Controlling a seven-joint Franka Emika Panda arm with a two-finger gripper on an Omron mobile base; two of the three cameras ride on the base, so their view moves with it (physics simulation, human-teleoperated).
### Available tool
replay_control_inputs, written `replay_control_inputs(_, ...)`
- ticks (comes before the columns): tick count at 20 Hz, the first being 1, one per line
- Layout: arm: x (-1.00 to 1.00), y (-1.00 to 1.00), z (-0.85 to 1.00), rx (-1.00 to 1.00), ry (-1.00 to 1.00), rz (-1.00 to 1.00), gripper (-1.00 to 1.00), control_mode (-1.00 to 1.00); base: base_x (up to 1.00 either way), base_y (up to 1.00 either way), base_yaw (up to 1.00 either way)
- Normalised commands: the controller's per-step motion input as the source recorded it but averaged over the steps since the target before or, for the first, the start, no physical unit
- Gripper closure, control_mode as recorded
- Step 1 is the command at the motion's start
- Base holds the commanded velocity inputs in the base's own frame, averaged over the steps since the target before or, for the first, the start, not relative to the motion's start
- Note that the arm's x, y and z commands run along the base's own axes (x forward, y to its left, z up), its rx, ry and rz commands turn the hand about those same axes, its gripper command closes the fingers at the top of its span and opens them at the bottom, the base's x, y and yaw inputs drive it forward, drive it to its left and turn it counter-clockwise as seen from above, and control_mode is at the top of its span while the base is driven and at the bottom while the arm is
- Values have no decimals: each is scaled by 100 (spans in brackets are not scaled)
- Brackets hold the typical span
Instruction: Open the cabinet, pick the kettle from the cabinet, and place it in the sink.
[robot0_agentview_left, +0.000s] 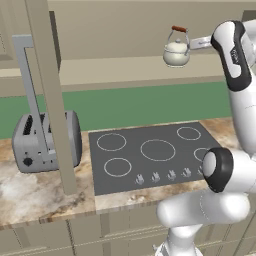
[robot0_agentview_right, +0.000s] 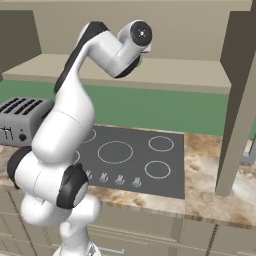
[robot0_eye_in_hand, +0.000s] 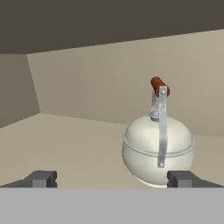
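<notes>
From my end, the kettle (robot0_eye_in_hand: 157, 151) is sitting upright on the bottom shelf of the open cabinet (robot0_agentview_left: 125, 67), bail handle standing straight up with the reddish wood grip on top. On the hand cam, my hand (robot0_eye_in_hand: 113, 178) is released, fingers (robot0_eye_in_hand: 42, 178) spread wide with nothing between them. The kettle sits just ahead and off to the right side of the gap, with its lower right edge right by the right fingertip; can't tell if they touch. The cabinet door (robot0_agentview_left: 49, 95) hangs open at left, above the counter (robot0_agentview_left: 35, 192) with the toaster (robot0_agentview_left: 46, 141) and black cooktop (robot0_agentview_left: 152, 155).
</notes>
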Motion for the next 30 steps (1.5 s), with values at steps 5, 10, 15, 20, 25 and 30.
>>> replay_control_inputs(5, 28, 0, 4, 0, -3, 0, -100, -100, 0, 0, 0)
replay_control_inputs(10, 23, 0, 0, 0, -1, 0, -100, -100, 0, 0, 0)
replay_control_inputs(15, 24, 0, 0, 0, 0, 0, -100, -100, 0, 0, 0)
replay_control_inputs(20, 20, 0, 0, 0, -4, 0, -100, -100, 0, 0, 0)
replay_control_inputs(25, 9, 0, 0, 0, -8, 0, -100, -100, 0, 0, 0)
replay_control_inputs(30, 6, 0, 0, 0, -9, 0, -100, -100, 0, 0, 0)
